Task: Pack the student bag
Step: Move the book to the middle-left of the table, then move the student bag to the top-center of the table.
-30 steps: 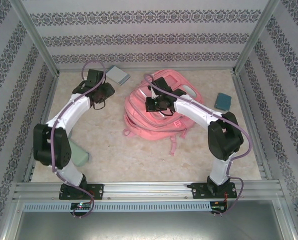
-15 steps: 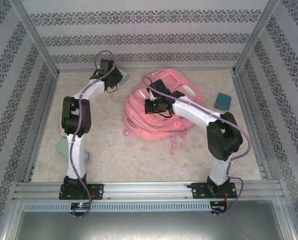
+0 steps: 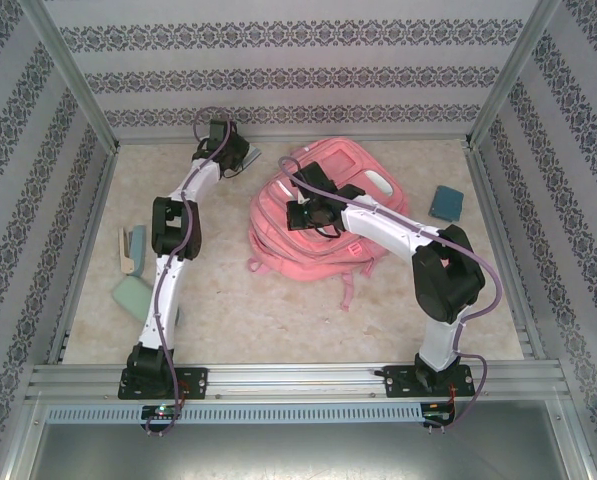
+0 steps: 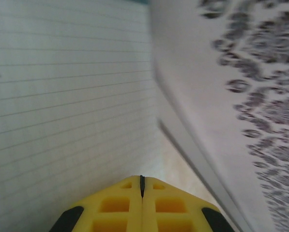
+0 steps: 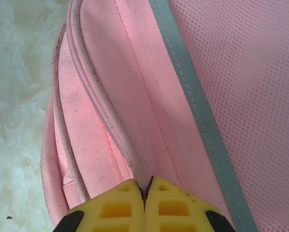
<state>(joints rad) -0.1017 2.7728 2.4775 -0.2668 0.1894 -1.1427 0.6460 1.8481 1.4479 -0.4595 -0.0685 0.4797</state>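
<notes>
Since a second ago the left arm [image 3: 173, 240] has unfolded from its bend at the left edge and stretched towards the upper left of the top view. That uncovers a pale green block [image 3: 131, 297] and a thin tan-and-teal piece [image 3: 133, 250] at centre left. The left gripper has gone from partly open to closed, while the right arm [image 3: 418, 245] has barely shifted.

The pale marbled table [image 3: 238, 320] fills the middle of the top view. The student bag [image 3: 328, 235], pink and by far the biggest thing, lies flat at the centre, slightly right, with one strap trailing towards the bottom of the frame. The right arm reaches from lower right up and left across the bag.

The right gripper [image 3: 300, 213] rests on the bag's left half. In the right wrist view its yellow fingers [image 5: 120, 205] are pressed together, tips against a zip seam of pink fabric. Whether they pinch any cloth cannot be told. A grey stripe [image 5: 197, 96] runs diagonally across that view, with pink mesh [image 5: 250, 72] at the upper right.

The left gripper [image 3: 228, 155] sits at the ruled notebook [image 3: 248, 155] beside the patterned back wall [image 3: 298, 80]. In the left wrist view its fingers [image 4: 120, 205] are shut, with lined paper [image 4: 62, 96] to their left.

A small teal pad [image 3: 444, 202] lies at centre right, well apart from the bag.
</notes>
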